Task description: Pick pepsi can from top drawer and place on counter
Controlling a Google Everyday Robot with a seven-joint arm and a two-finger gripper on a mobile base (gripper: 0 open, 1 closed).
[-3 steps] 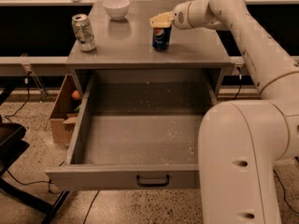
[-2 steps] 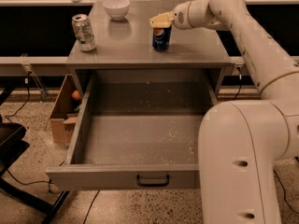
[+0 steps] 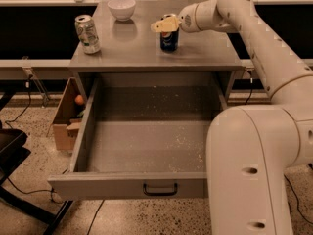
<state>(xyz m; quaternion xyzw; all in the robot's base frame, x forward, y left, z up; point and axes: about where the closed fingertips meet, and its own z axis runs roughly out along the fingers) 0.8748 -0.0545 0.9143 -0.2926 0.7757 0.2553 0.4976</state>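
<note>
The pepsi can (image 3: 169, 40), dark blue with a round logo, stands upright on the grey counter (image 3: 132, 45), right of its middle. My gripper (image 3: 164, 25) reaches in from the right and sits at the can's top rim, partly covering it. The top drawer (image 3: 127, 185) is pulled fully out below the counter. Its speckled floor holds nothing, and its dark bar handle (image 3: 160, 189) is at the middle of the front panel.
A silver-white and green can (image 3: 88, 33) stands at the counter's left edge. A white bowl (image 3: 121, 8) sits at the back. An open cardboard box (image 3: 66, 119) holding an orange thing (image 3: 78, 100) stands left of the drawer. My white base (image 3: 254, 170) fills the right foreground.
</note>
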